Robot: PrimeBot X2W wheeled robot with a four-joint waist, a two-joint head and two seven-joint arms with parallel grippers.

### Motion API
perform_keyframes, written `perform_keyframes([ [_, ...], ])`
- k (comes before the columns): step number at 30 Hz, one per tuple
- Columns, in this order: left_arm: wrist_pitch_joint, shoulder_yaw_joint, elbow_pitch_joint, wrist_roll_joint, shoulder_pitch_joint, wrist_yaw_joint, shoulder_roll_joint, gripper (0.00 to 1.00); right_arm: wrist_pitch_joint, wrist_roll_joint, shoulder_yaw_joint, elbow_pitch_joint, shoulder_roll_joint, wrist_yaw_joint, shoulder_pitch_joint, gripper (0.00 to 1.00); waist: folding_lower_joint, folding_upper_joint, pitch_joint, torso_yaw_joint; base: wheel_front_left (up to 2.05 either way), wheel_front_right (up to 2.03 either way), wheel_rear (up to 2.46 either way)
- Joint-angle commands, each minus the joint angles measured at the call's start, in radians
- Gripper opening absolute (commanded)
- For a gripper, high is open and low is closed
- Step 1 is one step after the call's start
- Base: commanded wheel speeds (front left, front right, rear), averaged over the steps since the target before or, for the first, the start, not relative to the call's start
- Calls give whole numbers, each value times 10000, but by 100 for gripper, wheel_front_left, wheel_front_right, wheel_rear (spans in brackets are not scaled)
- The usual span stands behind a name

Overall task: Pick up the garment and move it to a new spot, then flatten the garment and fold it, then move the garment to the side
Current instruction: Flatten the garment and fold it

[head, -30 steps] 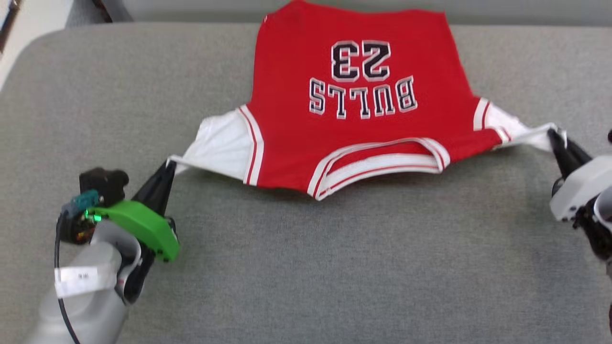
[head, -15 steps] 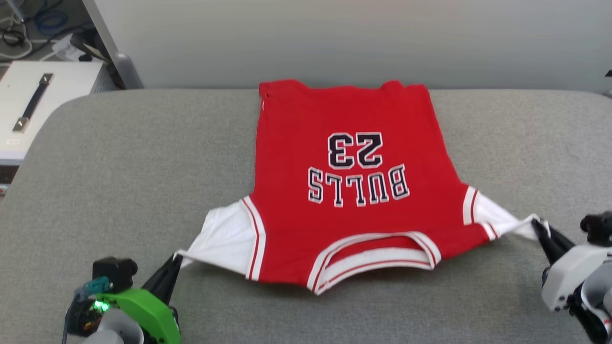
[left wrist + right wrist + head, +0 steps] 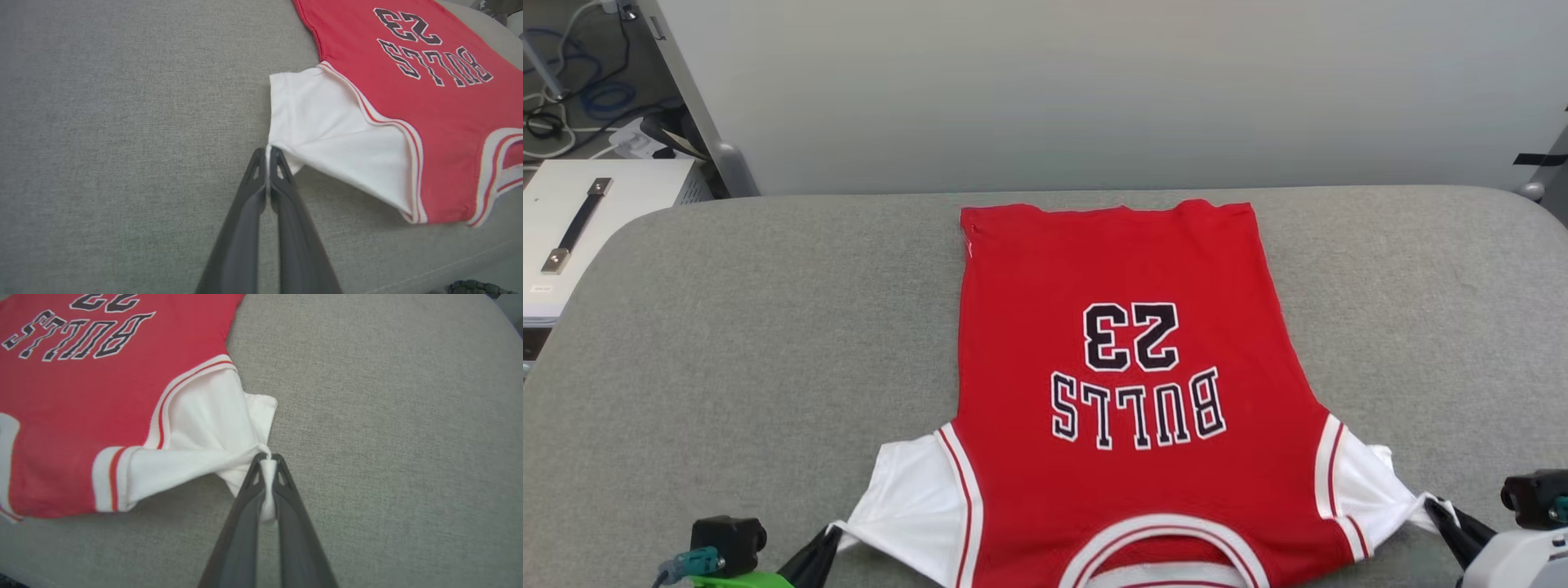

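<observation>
A grey fabric-covered surface with rounded corners is stretching across the head view, its weave showing plainly in both wrist views. A pale wall panel is standing just behind its far edge. Off the far left corner a white box is sitting, a dark strap handle lying on its top. Beyond it, blue and white cables are trailing over the floor, and a slanted grey post is rising at the panel's left end.
</observation>
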Motion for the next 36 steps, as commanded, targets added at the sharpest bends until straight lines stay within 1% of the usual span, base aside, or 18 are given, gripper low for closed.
perform_keyframes([
  [1, 119, 32, -257, -145, 209, 166, 143, 0, 179, -131, -225, -193, -136, -19, 268, 0, 2, 0, 73, 2, 0, 0, 0],
  [4, 461, 135, -721, -484, 391, 470, 58, 0, 512, -383, -808, -588, -96, -19, 746, 0, 2, 0, 219, 88, 0, 0, 0],
  [7, 658, 59, -1057, -501, 344, 591, -13, 0, 835, -525, -1313, -1012, 90, -19, 1103, 0, 2, 0, 402, 141, 0, 0, 0],
  [8, 731, 22, -1152, -516, 317, 617, -57, 0, 939, -591, -1493, -1186, 138, -19, 1203, 46, 2, 0, 474, 164, 0, 0, 0],
  [9, 779, 0, -1226, -516, 283, 641, -82, 0, 1039, -643, -1628, -1323, 165, -19, 1262, 81, 2, 0, 544, 184, 0, 0, 0],
  [10, 862, -41, -1320, -498, 229, 663, -91, 0, 1248, -648, -1836, -1443, 212, -19, 1320, 100, 2, 0, 643, 211, 0, 0, 0],
  [13, 1221, -104, -1589, -596, 119, 747, -108, 0, 2011, -628, -2229, -1863, 280, -19, 1419, 100, 2, 0, 908, 308, 0, 0, 0],
  [15, 1514, -109, -1909, -686, 38, 834, -62, 0, 2540, -395, -2569, -2345, 362, -19, 1399, 100, 2, 0, 1168, 379, 0, 0, 0],
  [17, 1841, -158, -2342, -677, -70, 935, 53, 0, 3208, -203, -2905, -2899, 289, -19, 1331, 100, 2, 0, 1481, 489, 0, 0, 0],
  [21, 2701, -317, -3438, -697, -256, 1222, 289, 0, 5167, 244, -3862, -3992, 120, -19, 953, 100, 2, 0, 2142, 801, 0, 0, 0],
  [23, 3118, -392, -4015, -687, -320, 1396, 431, 0, 6183, 404, -4333, -4583, 120, -19, 500, 100, 2, 0, 2509, 967, 0, 0, 0],
  [26, 3638, -501, -4786, -566, -508, 1625, 620, 0, 7976, 601, -4861, -5204, 159, -19, -515, 100, 2, 0, 3141, 1273, 0, 0, 0],
  [29, 3992, -624, -5348, -423, -764, 1741, 670, 0, 9525, 712, -5286, -5324, 415, -19, -1886, 100, 2, 0, 3762, 1611, 0, 0, 0],
  [31, 4158, -683, -5643, -335, -940, 1808, 659, 0, 10564, 569, -5372, -5173, 623, -19, -2941, 100, 2, 0, 4180, 1812, 0, 0, 0],
  [33, 4313, -759, -5851, -261, -1112, 1855, 614, 0, 11454, 171, -5401, -4838, 855, -19, -4182, 100, 2, 0, 4578, 2042, 0, 0, 0],
  [36, 4409, -872, -5972, -87, -1387, 1833, 541, 0, 12222, -480, -5404, -4293, 1040, -19, -5683, 100, 2, 0, 5079, 2396, 0, 0, 0],
])
